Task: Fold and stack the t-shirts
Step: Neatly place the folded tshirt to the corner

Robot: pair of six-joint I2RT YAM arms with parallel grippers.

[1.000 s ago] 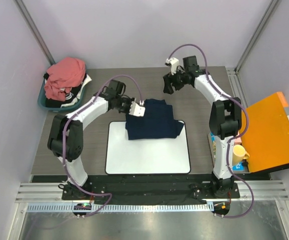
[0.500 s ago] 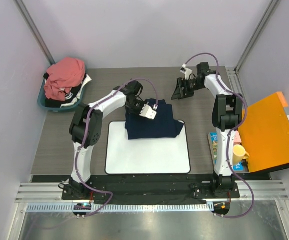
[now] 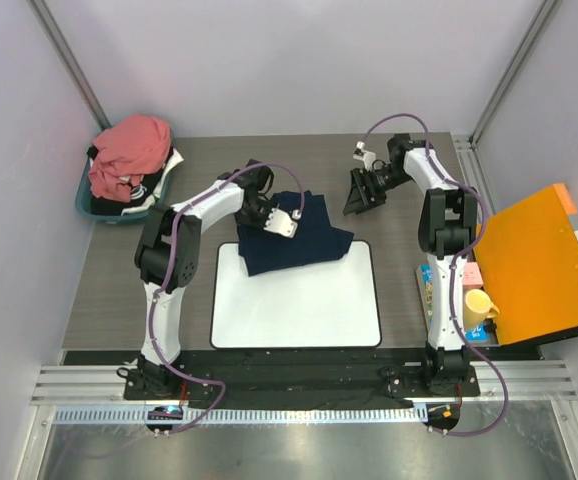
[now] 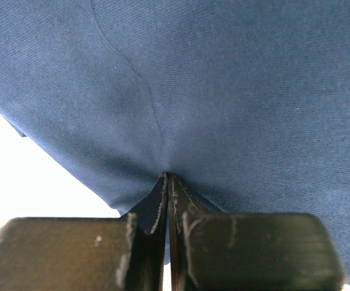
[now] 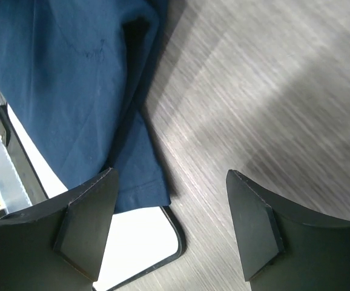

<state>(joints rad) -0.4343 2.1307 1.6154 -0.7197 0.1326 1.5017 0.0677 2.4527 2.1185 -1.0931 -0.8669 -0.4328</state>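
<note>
Navy t-shirt point(image 3: 299, 245) dragged leftward, left claw point(image 4: 168, 182) clamped on it, right claw point(image 3: 360, 191) agape (empty)

The blue shirt point(image 4: 223, 91) runs off the top and sides of the left wrist view. From above, the pink shirt point(image 3: 129, 150) hides most of the basket point(image 3: 94, 212) at the far left corner of the table point(image 3: 109, 300). The clothes point(image 3: 134, 190) under it are too small to tell.
</note>
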